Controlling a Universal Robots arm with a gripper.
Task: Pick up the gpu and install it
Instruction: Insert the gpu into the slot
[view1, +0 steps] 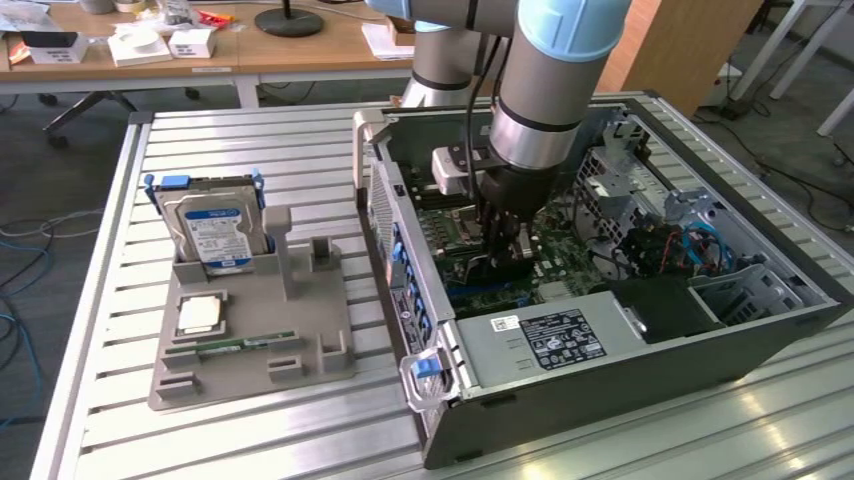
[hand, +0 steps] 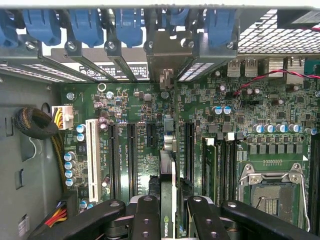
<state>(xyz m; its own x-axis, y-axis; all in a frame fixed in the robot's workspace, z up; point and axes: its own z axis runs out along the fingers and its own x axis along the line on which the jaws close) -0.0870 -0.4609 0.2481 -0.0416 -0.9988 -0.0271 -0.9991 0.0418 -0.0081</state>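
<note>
A: What do the fingers (hand: 150, 220) hold?

B: They pinch the gpu (hand: 167, 200) on edge, between the pads; the card stands over a slot (hand: 170, 145) on the board (hand: 250, 115), its bracket toward the case's rear wall (hand: 165, 55).

A: Which step?

B: Seating, I judge; the gripper (view1: 501, 245) hangs inside the case (view1: 747, 330); pressing home calls for the edge lined up with the slot.

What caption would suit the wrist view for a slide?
Gripper holds the gpu edge-on above the motherboard slots inside the open computer case.
</note>
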